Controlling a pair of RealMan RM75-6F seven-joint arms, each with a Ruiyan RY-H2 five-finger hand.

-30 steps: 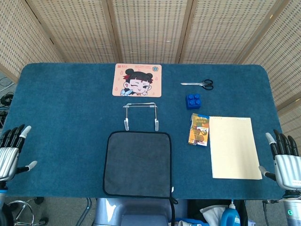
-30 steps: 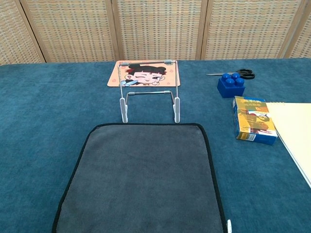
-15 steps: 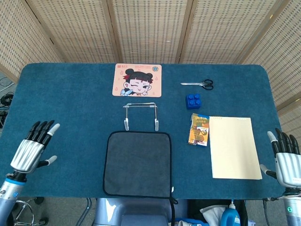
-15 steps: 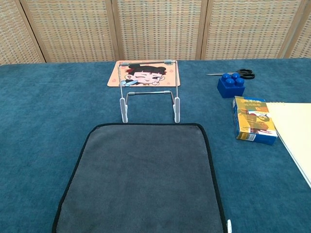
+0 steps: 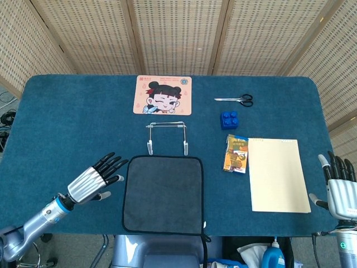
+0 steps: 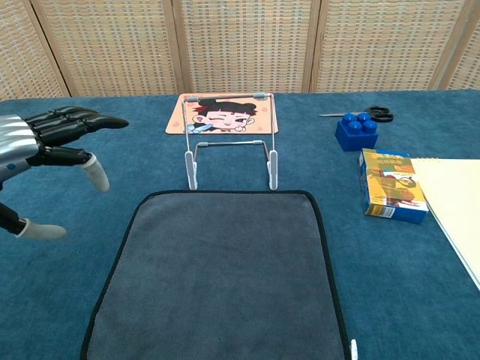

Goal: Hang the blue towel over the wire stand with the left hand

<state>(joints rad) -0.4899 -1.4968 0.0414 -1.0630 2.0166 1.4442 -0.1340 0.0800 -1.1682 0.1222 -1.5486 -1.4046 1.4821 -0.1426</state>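
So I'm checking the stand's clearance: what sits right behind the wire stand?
Behind the wire stand lies the cartoon-face mat, flat on the blue table. In the chest view the stand's bars cross the mat's near part; nothing else shows there.

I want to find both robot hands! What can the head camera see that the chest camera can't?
Only the head view shows the right hand, open at the table's right edge. Only the chest view shows the wire stand from the front, standing upright. Both show the open left hand, the towel, scissors and blue block.
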